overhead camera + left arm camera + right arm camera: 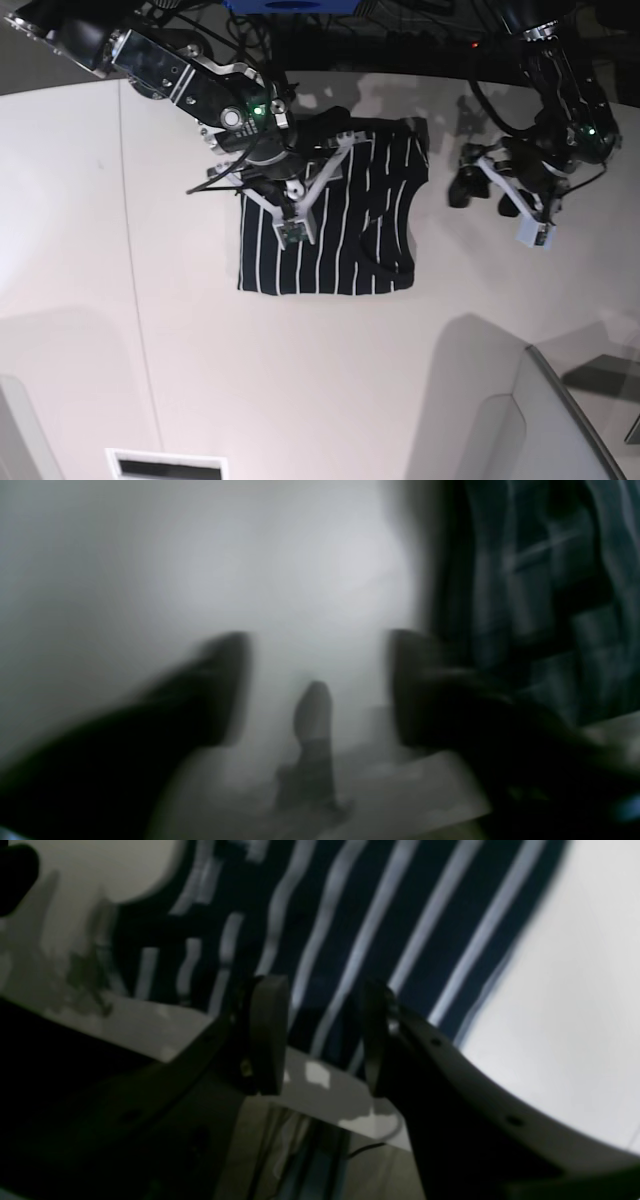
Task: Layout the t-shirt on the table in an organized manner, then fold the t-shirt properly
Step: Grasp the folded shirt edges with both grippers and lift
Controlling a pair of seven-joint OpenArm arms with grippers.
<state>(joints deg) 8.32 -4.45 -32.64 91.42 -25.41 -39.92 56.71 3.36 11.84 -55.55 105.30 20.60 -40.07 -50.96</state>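
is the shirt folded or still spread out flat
Neither yet: the t-shirt lies in an irregular shape on the table, not fully folded, with corners of cloth sticking out.

You see soft, matt striped cloth in the shirt (330,225); the desk (300,380) looks smooth, white, faintly glossy.

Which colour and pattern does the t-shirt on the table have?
The t-shirt is dark navy with thin white stripes, clearest in the base view.
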